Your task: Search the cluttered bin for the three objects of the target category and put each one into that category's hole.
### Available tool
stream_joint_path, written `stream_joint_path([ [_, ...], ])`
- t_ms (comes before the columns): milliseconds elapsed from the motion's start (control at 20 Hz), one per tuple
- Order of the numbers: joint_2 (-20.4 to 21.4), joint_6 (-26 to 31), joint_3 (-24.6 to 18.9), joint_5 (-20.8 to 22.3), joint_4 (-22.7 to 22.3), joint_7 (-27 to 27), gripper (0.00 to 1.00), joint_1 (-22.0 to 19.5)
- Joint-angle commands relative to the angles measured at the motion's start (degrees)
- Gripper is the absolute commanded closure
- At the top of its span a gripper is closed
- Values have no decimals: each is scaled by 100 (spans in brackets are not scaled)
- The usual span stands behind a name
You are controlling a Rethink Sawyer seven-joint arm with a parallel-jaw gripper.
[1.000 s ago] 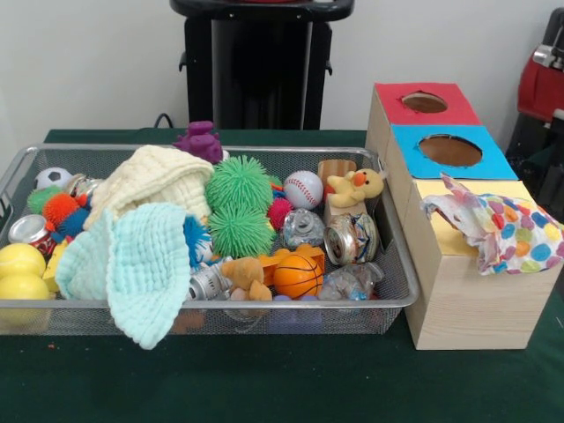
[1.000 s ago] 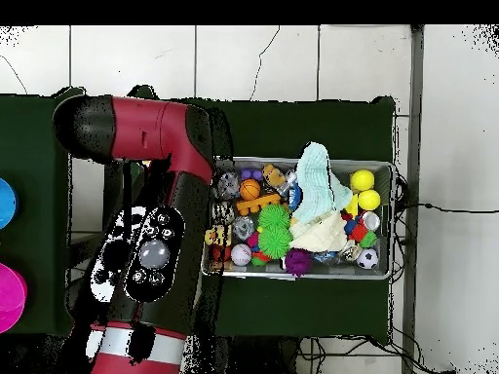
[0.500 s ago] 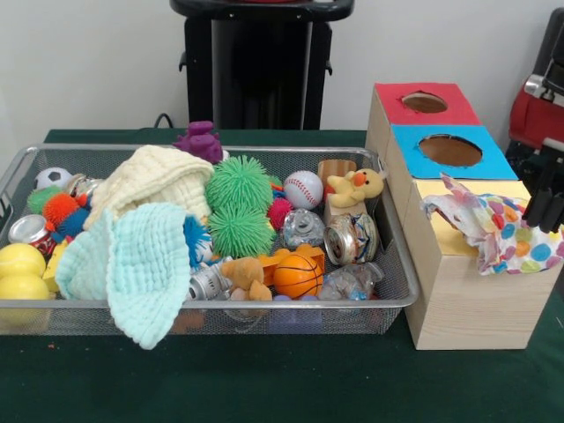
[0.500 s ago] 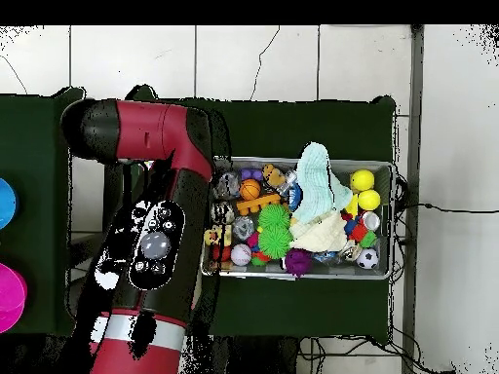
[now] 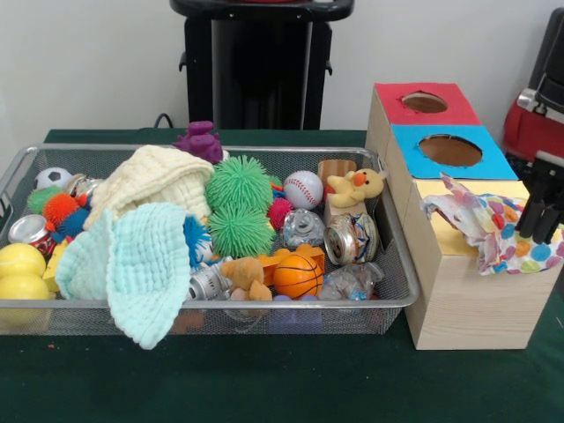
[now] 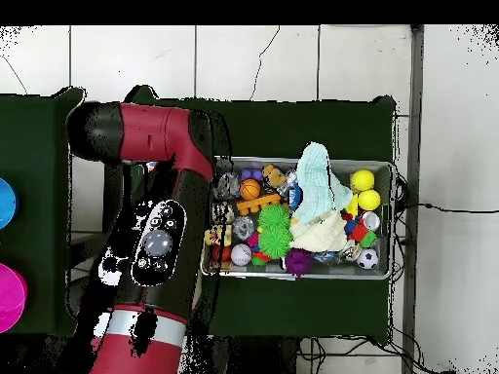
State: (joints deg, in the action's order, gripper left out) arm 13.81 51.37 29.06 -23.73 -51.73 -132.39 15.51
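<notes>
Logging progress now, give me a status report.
End effector over polka-dot cloth, grip unclear. Cloth lies across wooden box's yellow section. Wire mesh bin still crowded.

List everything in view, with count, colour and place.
bin: 1, wire mesh, table's left
cloths: 2, mint and cream, bin's left, mint one draped over the front rim
spiky balls: 2, green, bin's middle
yellow balls: 2, bin's left end
baseball: 1, white, rear
basketball: 1, orange, front
duck: 1, yellow, bin's right rear
cans: at least 3, across bin, crushed one below duck
box: 1, wood, red, blue and yellow tops, right of bin
dotted cloth: 1, multicoloured, on yellow top
arm: 1, red and black
claw: 1, black, over dotted cloth
</notes>
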Motion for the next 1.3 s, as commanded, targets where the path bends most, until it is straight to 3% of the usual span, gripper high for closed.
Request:
stream_joint_path([
  [50,-255,25,-415,-117,-925,-1574,100,-42],
  [800,-332,859,-397,-335,-993,-1831,100,-12],
  [1300,-391,1026,-414,-468,-1140,-1951,100,36],
])
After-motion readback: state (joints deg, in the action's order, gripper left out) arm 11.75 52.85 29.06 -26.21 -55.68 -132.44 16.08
